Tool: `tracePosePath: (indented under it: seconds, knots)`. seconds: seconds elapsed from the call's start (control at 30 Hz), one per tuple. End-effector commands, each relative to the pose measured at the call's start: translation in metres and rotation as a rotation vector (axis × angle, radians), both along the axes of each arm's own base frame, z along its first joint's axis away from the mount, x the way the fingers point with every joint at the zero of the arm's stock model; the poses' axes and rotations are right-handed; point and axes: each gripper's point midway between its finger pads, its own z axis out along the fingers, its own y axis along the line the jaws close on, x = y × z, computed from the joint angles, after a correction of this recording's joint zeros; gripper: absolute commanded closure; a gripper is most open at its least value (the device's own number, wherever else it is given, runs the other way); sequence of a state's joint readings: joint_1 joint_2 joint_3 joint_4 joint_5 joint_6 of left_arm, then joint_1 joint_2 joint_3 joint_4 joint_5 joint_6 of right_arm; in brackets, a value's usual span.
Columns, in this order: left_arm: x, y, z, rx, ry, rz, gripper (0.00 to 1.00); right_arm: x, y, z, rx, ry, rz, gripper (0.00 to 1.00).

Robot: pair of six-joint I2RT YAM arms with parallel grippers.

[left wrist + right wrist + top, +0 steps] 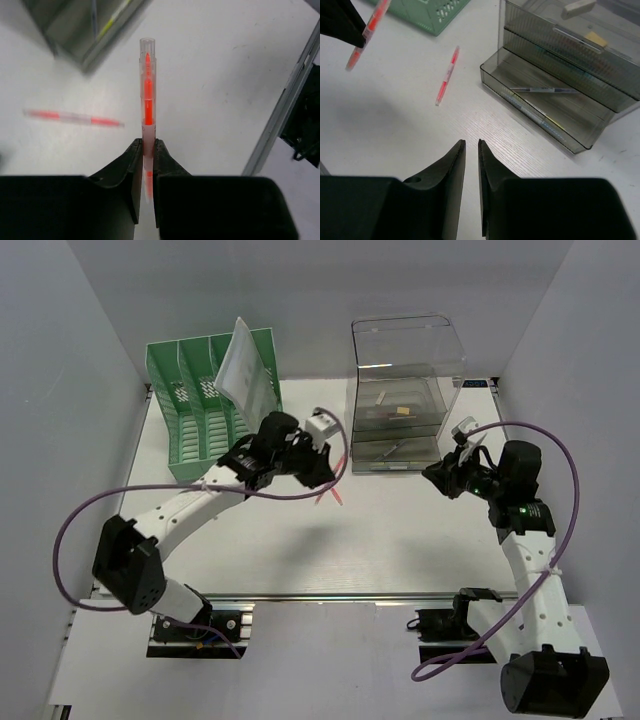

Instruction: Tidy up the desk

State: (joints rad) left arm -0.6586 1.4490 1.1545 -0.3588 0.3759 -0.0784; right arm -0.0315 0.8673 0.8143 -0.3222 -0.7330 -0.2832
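Arm links: white shells dotted with small holes, black joint housings.
Bases: black blocks bolted to a metal rail along the lower edge of the top view.
Cables: purple, looping wide beside each arm; white tie on the right one.
Lights: small green glow on the right arm's wrist.
Fingers: matte black, tapered, a round hole in the left-hand one.

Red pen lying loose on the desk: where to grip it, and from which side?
Take the red pen at mid-barrel, from straight above, jaws across its narrow width. It lies flat on the desk with bare surface on both sides, apart from the clear drawer box, so the gripper has room.
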Motion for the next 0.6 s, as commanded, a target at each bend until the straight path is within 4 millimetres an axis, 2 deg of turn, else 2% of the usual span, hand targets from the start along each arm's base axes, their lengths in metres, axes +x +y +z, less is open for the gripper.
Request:
tracePosePath:
  seconds: [0.0,0.03,0.1,0.17,0.23,0.27,0.47,0.57]
  knots:
    - [0.018,-0.044,0.035,-0.040,-0.304,-0.273,1.00,0.011,-0.013,0.013,-0.010,-0.077,-0.094,0.78]
    - [0.033,-0.054,0.037,-0.014,-0.376,-0.314,1.00,0.013,-0.016,0.017,-0.013,-0.101,-0.111,0.78]
    - [0.041,-0.069,0.037,0.004,-0.442,-0.360,1.00,0.014,-0.021,0.020,-0.019,-0.119,-0.141,0.78]
    - [0.062,-0.082,0.036,0.037,-0.530,-0.401,1.00,0.017,-0.028,0.021,-0.024,-0.130,-0.175,0.78]
    - [0.073,-0.096,0.035,0.046,-0.594,-0.444,1.00,0.017,-0.030,0.022,-0.027,-0.138,-0.189,0.78]
    - [0.084,-0.107,0.033,0.046,-0.613,-0.451,1.00,0.018,-0.031,0.022,-0.028,-0.142,-0.198,0.78]
    - [0.122,-0.145,0.032,0.032,-0.778,-0.526,1.00,0.017,-0.034,0.023,-0.026,-0.146,-0.204,0.78]
    - [0.135,-0.155,0.032,0.024,-0.816,-0.523,1.00,0.017,-0.034,0.024,-0.025,-0.148,-0.203,0.78]
